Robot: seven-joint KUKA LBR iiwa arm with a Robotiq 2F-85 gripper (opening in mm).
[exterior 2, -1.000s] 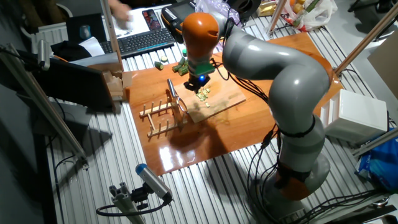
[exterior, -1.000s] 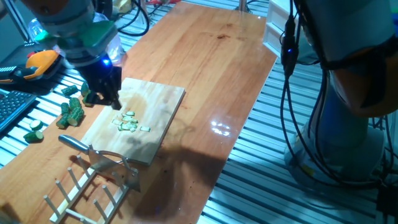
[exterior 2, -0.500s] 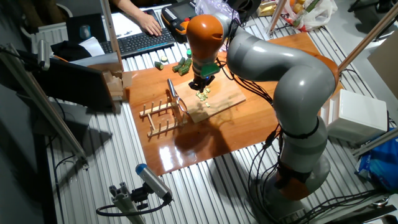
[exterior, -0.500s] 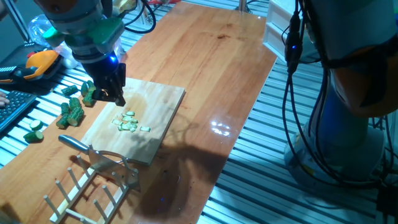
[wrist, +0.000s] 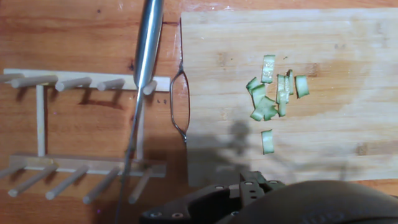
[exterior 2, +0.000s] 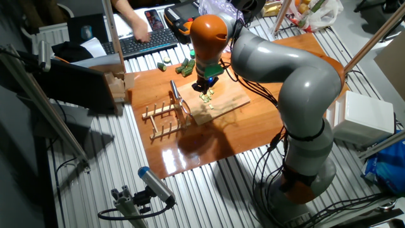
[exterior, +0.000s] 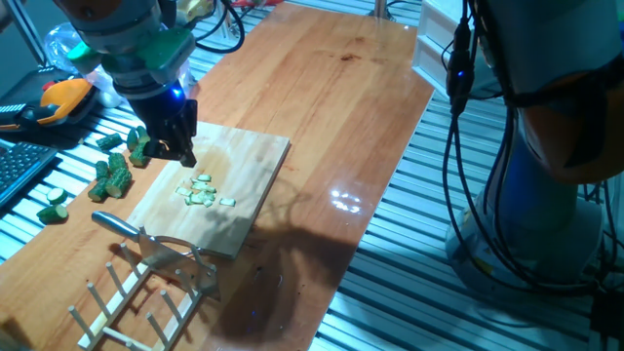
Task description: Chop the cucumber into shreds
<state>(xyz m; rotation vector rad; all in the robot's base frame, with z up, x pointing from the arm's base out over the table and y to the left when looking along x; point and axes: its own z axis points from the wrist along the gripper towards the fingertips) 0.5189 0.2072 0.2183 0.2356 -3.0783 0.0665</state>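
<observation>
A small cluster of pale-green shreds lies near the middle of the wooden board, with one strip a little apart from the rest. The cucumber as a whole slice is out of view. My gripper hangs above the board's far-left part, just beyond the shreds and clear of them. Its dark fingers look pressed together with nothing between them. The hand view shows only the gripper's body at the bottom edge.
A metal-handled knife rests across a wooden peg rack beside the board's near end. Dark green knobbly chunks lie left of the board. A keyboard and a person's hand sit beyond them.
Since a second ago the gripper has shifted a little toward the board's far edge, then held still. The shreds have not moved. The person's hand moves over the keyboard.
</observation>
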